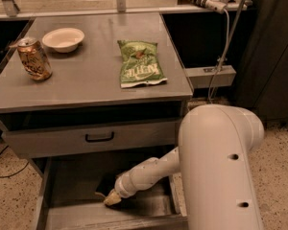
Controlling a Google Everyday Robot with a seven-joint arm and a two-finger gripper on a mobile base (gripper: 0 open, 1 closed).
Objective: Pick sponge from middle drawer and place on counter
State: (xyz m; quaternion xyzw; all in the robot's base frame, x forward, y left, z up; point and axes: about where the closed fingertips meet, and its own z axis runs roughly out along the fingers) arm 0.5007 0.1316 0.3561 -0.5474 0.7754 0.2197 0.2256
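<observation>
The middle drawer (69, 200) is pulled open below the cabinet, with its bare gray floor showing. My white arm reaches down into it from the right. My gripper (109, 197) is low over the drawer floor near its middle. The sponge (112, 200) shows at the gripper's tip as a small yellow edge with a dark patch just above it. I cannot tell whether it is held or only touched. The counter (86, 75) is the gray metal top above.
On the counter lie a green chip bag (139, 63), a white bowl (63, 38) and a brown can (33, 58). A closed drawer front with a black handle (99, 138) sits above the open drawer. My bulky white arm link (218, 166) stands at the right. Cables hang at the back right.
</observation>
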